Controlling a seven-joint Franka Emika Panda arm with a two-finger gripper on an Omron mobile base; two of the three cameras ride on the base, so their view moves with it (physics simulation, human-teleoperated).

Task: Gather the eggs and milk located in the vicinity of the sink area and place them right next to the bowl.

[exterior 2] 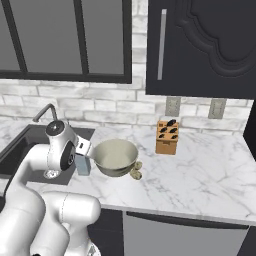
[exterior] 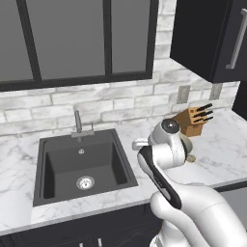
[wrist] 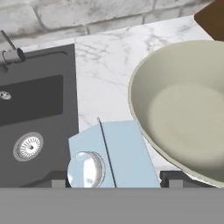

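The pale blue milk (wrist: 113, 157) carton sits upright between my fingertips (wrist: 175, 178), seen from above with its round cap. My gripper (wrist: 116, 179) is shut on its sides. In the right base view the milk (exterior 2: 83, 166) is low over the counter between the sink (exterior 2: 20, 145) and the bowl (exterior 2: 116, 156), close to the bowl's left rim. The wide beige bowl (wrist: 183, 109) lies just right of the carton. Two tan eggs (exterior 2: 136, 173) rest against the bowl's front right side. One egg (exterior: 191, 157) peeks out beside my arm.
The dark sink (exterior: 84, 164) with its metal drain and slim faucet (exterior: 77, 123) lies to the left. A wooden knife block (exterior 2: 167, 136) stands against the brick wall behind the bowl. Dark cabinets hang above. Open marble counter (exterior 2: 200, 170) stretches to the right.
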